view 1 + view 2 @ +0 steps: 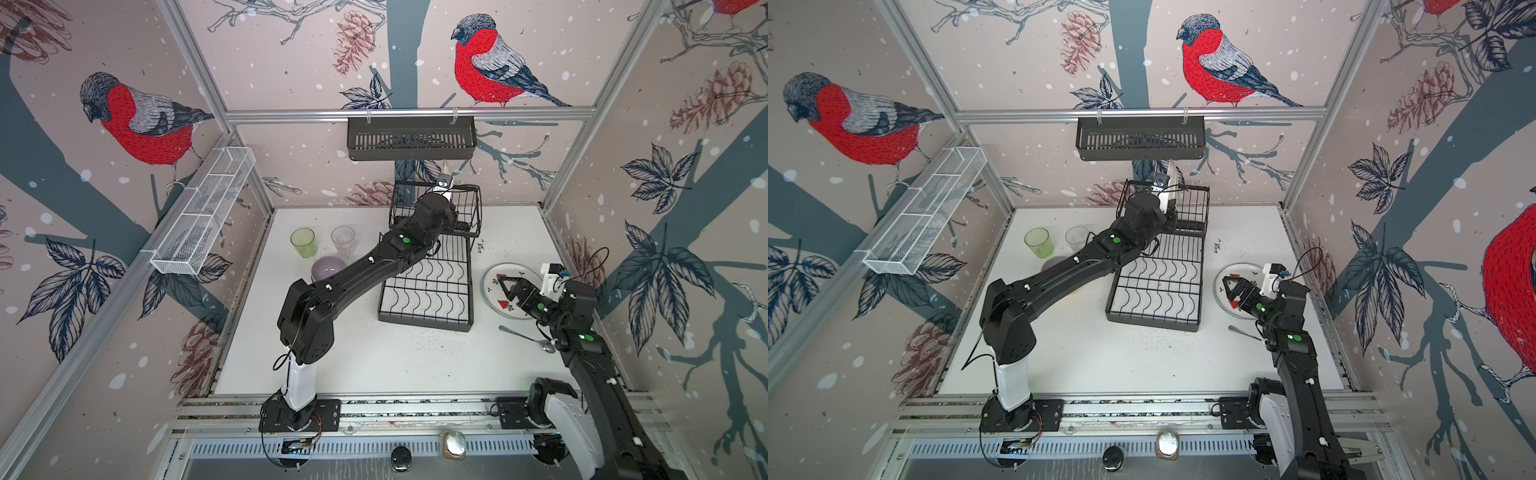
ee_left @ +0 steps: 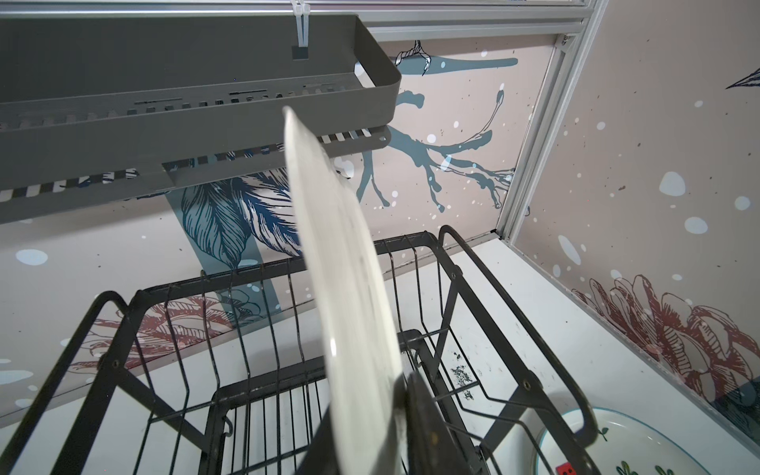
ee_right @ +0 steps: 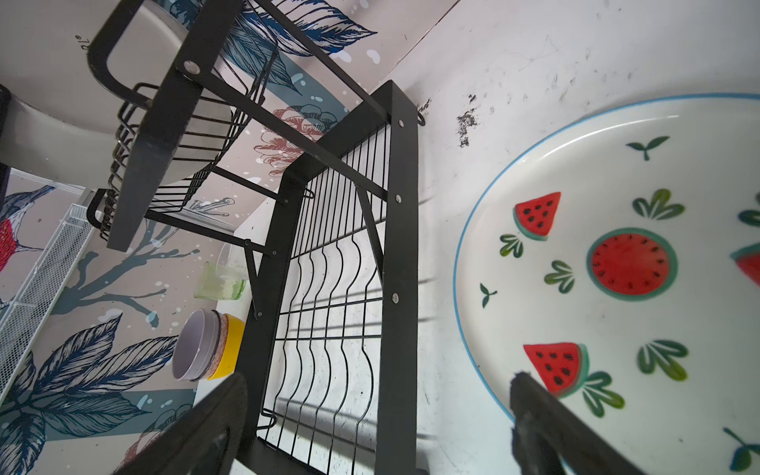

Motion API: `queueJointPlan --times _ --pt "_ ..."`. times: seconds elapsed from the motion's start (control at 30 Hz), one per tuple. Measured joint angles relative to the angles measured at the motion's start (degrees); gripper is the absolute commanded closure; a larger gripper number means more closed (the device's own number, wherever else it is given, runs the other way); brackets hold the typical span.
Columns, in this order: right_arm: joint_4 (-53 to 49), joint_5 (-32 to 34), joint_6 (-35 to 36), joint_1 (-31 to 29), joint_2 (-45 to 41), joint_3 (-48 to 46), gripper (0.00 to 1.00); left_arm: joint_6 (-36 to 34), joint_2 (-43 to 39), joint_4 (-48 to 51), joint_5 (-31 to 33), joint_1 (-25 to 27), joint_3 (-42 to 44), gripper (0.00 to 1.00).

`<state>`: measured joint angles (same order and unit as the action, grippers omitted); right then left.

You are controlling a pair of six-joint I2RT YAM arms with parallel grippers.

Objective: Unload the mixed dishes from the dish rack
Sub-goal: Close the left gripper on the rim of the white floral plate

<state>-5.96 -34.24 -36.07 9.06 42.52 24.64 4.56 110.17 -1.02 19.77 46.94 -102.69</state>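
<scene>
Where the white desk [image 1: 374, 365] is seen in both top views, the black wire dish rack [image 1: 424, 322] is found at its rear middle. One plain white plate [image 2: 349, 267] is seen standing on edge in the raised tier, and its rim is gripped between the fingers of the left end effector [image 2: 370, 427]. Just right of the rack, the watermelon-patterned plate [image 3: 596, 172] is laid flat on the desk. The right end effector [image 1: 501, 289] is hung over it with its jaws spread wide. Left of the rack, a lilac bowl [image 1: 328, 268] is nested at the top of a stack whose lowest piece is a yellow bowl [image 3: 232, 347]. Behind the stack, a green glass [image 1: 304, 243] and a clear glass [image 1: 343, 241] are stood upright side by side. A metal spoon [image 1: 528, 337] is laid on the desk near the patterned plate.
</scene>
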Motion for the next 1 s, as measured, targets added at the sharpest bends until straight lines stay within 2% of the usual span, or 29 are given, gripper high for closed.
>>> queueJointPlan --times 0.13,0.2,0.23,1.0 --pt "-0.02 0.28 -0.04 0.0 -0.42 -0.13 0.0 -0.48 0.87 0.15 -0.26 -0.02 -1.36 0.82" --pt "0.0 0.59 -0.2 0.0 -0.55 -0.15 0.0 -0.48 1.46 0.44 -1.4 0.07 -2.14 0.96" --pt "0.0 0.74 -0.22 0.0 -0.57 -0.15 0.0 0.09 1.66 0.63 -2.51 0.09 -2.43 1.0" --pt "-0.66 1.33 -1.31 0.13 -2.38 0.11 0.0 -5.75 1.57 1.42 -2.38 0.04 -3.5 1.0"
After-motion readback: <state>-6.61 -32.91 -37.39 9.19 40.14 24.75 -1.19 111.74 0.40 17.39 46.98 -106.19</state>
